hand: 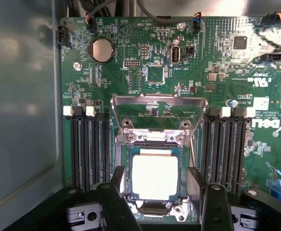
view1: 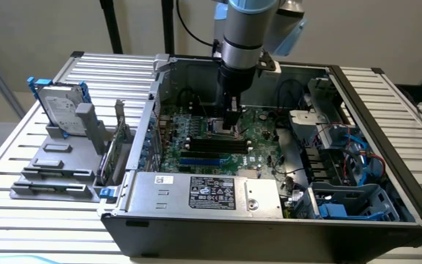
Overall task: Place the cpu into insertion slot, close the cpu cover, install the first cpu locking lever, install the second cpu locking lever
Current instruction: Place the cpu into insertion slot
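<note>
The cpu (hand: 155, 177), a flat square with a pale, matte metal face, lies face-up and level in the insertion slot (hand: 152, 144); being square, it has no long axis. The black socket has a silvery rim and sits between banks of long black memory slots (hand: 90, 149) on the green motherboard (hand: 155, 72). The cpu cover (hand: 155, 100), a thin shiny metal frame, stands swung open on the side toward the coin battery (hand: 102, 49). The end effector (hand: 156, 169) (view1: 231, 124) hangs over the socket with its dark fingers (hand: 119, 190) spread wider than the chip, gripping nothing.
</note>
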Controlling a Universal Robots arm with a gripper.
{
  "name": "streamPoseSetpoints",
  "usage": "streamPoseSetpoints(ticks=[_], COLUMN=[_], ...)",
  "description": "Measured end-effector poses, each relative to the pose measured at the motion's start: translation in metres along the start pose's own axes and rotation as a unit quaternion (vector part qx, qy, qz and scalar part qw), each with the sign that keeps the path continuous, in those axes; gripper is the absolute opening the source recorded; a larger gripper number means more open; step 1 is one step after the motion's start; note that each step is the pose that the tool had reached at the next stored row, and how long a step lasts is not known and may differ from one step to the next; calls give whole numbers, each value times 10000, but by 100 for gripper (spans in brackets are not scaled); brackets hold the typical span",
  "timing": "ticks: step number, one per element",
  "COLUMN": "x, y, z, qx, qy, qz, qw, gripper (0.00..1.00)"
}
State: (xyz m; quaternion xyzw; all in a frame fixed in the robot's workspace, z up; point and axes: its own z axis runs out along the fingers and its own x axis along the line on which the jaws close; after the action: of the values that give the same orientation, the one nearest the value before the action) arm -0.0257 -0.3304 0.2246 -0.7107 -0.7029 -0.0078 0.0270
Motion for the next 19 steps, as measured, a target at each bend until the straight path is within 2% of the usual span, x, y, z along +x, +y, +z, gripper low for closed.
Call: streamPoseSetpoints(ticks=[1, 3, 4, 6, 7, 9, 10, 11, 14, 19], x=[-3, -14, -21, -38, -49, -72, -85, -96, -114, -113], y=[-15, -63, -98, -170, -212, -298, -344, -382, -493, -498], z=[-17, -39, -48, -62, -67, -77, -84, -89, -101, -101], qx=[0, 0, 0, 0, -1, -4, -6, -8, -19, -21], qy=[0, 1, 0, 0, 0, 1, 0, 1, 1, 1], qz=[0, 1, 1, 1, 1, 0, 1, 0, 0, 0], qw=[10000, 10000, 10000, 10000, 10000, 10000, 10000, 10000, 10000, 10000], gripper=[60, 47, 47, 36, 36, 24, 24, 12, 11, 11])
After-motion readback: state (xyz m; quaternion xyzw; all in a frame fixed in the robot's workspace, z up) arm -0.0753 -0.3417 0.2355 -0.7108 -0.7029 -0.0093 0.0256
